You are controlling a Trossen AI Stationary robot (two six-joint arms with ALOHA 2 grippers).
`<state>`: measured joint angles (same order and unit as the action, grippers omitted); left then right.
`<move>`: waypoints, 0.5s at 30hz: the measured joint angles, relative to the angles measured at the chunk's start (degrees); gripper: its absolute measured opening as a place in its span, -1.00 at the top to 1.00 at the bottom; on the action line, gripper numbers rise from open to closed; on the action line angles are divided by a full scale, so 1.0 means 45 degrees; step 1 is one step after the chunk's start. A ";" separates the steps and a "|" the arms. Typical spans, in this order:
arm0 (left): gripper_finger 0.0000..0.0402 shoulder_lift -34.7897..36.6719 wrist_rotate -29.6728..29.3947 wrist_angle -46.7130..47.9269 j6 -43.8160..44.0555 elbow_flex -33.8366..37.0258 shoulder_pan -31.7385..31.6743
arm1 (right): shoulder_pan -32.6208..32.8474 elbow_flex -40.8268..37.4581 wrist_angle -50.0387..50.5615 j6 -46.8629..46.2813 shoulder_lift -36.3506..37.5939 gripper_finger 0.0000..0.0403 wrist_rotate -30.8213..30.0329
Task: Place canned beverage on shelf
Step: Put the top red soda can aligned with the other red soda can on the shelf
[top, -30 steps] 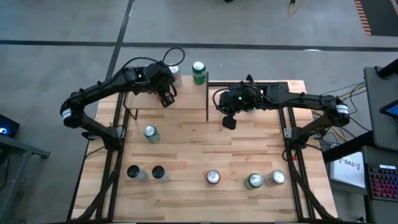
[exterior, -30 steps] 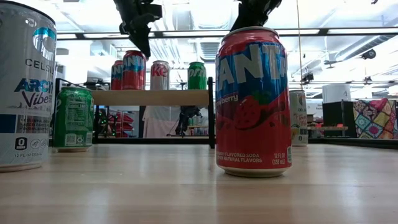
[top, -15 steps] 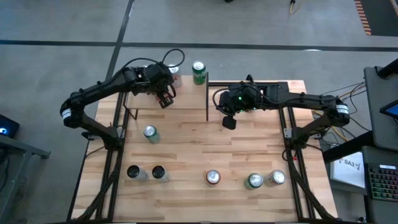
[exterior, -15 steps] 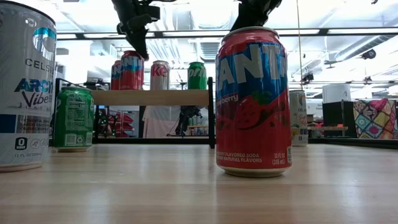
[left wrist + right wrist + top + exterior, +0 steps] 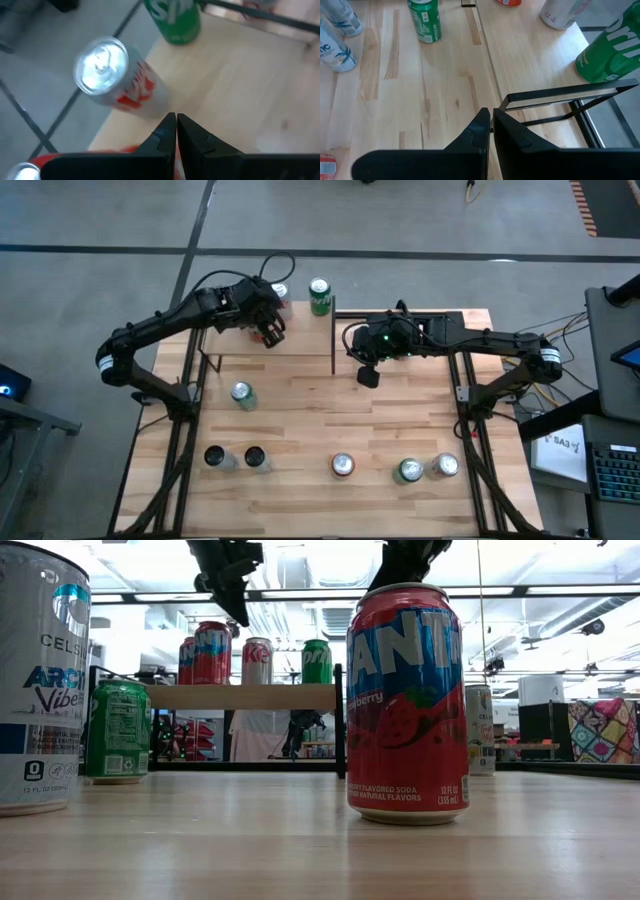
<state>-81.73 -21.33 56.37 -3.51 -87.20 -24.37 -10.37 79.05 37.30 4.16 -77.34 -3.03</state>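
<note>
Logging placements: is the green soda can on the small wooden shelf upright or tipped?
Upright. The green soda can stands on its base on the small wooden shelf; from above, its round top faces up.

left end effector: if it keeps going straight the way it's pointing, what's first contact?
Probably the shelf board: the shut left end effector aims at bare wood just beside the silver-and-red can. Depth is unclear; it might brush that can.
</note>
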 joint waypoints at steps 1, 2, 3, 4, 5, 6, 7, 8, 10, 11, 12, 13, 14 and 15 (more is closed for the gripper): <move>1.00 0.0000 -0.0270 -0.0093 0.0001 0.0044 -0.0003 | 0.0000 0.0000 -0.0019 -0.0034 0.0000 0.94 0.0000; 1.00 0.0000 -0.0510 -0.0101 0.0007 0.0065 -0.0003 | 0.0000 0.0000 -0.0033 -0.0078 0.0000 0.94 0.0000; 1.00 0.0000 -0.0767 -0.0099 0.0013 0.0077 -0.0003 | 0.0000 0.0000 -0.0038 -0.0090 0.0000 0.94 0.0000; 1.00 0.0000 -0.0961 -0.0105 0.0039 0.0077 -0.0003 | 0.0000 0.0000 -0.0038 -0.0092 0.0000 0.94 -0.0001; 1.00 0.0000 -0.1103 -0.0109 0.0044 0.0077 -0.0003 | 0.0000 0.0000 -0.0038 -0.0105 0.0000 0.94 0.0000; 1.00 0.0000 -0.1147 -0.0104 0.0044 0.0077 -0.0003 | 0.0000 0.0000 -0.0038 -0.0130 0.0000 0.94 0.0000; 1.00 0.0000 -0.1153 -0.0104 0.0044 0.0077 -0.0003 | 0.0000 0.0000 -0.0038 -0.0136 0.0000 0.94 -0.0004; 1.00 0.0000 -0.1150 -0.0088 0.0044 0.0077 -0.0003 | 0.0000 0.0000 -0.0038 -0.0136 0.0000 0.94 0.0000; 1.00 -0.0004 -0.1148 0.0034 0.0040 0.0077 -0.0003 | 0.0000 0.0000 -0.0038 -0.0136 0.0000 0.94 0.0000; 1.00 -0.0035 -0.1152 0.0107 0.0041 0.0077 -0.0003 | 0.0000 0.0000 -0.0038 -0.0144 0.0000 0.94 0.0000; 1.00 -0.0057 -0.1148 0.0161 0.0044 0.0077 -0.0003 | 0.0000 0.0000 -0.0041 -0.0150 0.0000 0.94 0.0000; 1.00 -0.0076 -0.1148 0.0278 0.0044 0.0077 -0.0003 | 0.0000 0.0000 -0.0050 -0.0150 0.0000 0.94 0.0000; 1.00 -0.0103 -0.1152 0.0442 0.0044 0.0077 -0.0003 | 0.0003 0.0000 -0.0055 -0.0152 0.0000 0.94 0.0000; 1.00 -0.0116 -0.1148 0.0546 0.0044 0.0077 -0.0003 | 0.0000 0.0000 -0.0062 -0.0162 0.0000 0.94 -0.0003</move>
<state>-82.26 -26.50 58.82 -3.31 -86.85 -24.38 -10.37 79.05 37.01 3.44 -77.34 -3.04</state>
